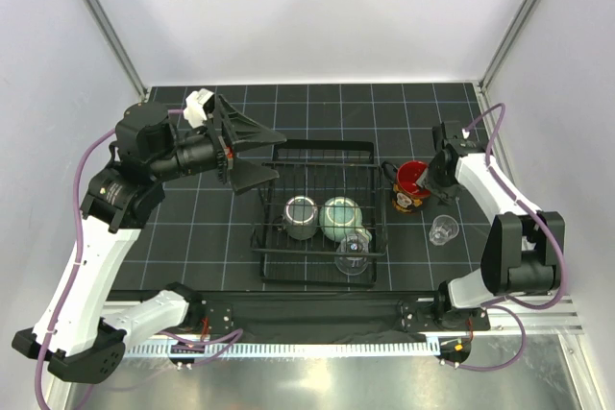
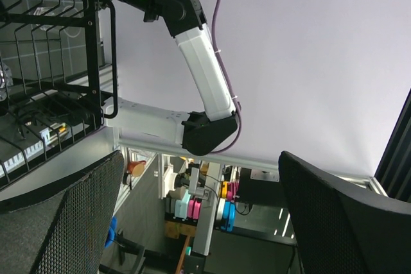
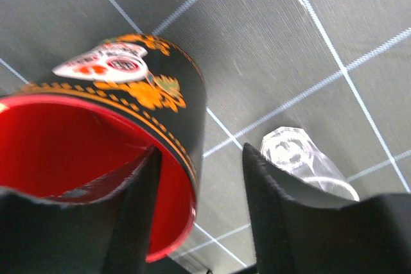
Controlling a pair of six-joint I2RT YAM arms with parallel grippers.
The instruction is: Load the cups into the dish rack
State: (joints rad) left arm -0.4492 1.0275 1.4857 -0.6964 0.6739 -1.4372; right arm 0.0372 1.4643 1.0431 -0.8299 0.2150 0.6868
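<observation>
Right gripper (image 3: pixel 199 178) fingers (image 3: pixel 282 210) fill the wrist view, straddling the rim of the skull cup (image 3: pixel 128 88): one finger inside the red interior, one outside. Not clenched yet, since a gap shows between the outer finger and the wall. That cup stands upright on the table (image 1: pixel 192 237), just beside the right rim of the dish rack (image 1: pixel 325 145).

Left gripper (image 1: pixel 264 156) is spread wide with nothing in it and hangs over the rack's back-left corner.

Progress looks like three of five loaded. The dark grey-green mug (image 1: pixel 301 216) and the pale-green mug (image 1: pixel 340 218) sit side by side mid-rack, with one clear glass (image 1: pixel 354 254) toward the near right corner. Left to do: the skull cup, then the second clear glass (image 1: pixel 443 230), which stands on the table near the right arm.

Open room is in the back half of the rack. The raised rim needs clearing on the way in. The left gripper crowds the back-left corner, so back-right looks the safer spot. The loose glass is close enough to be knocked.
</observation>
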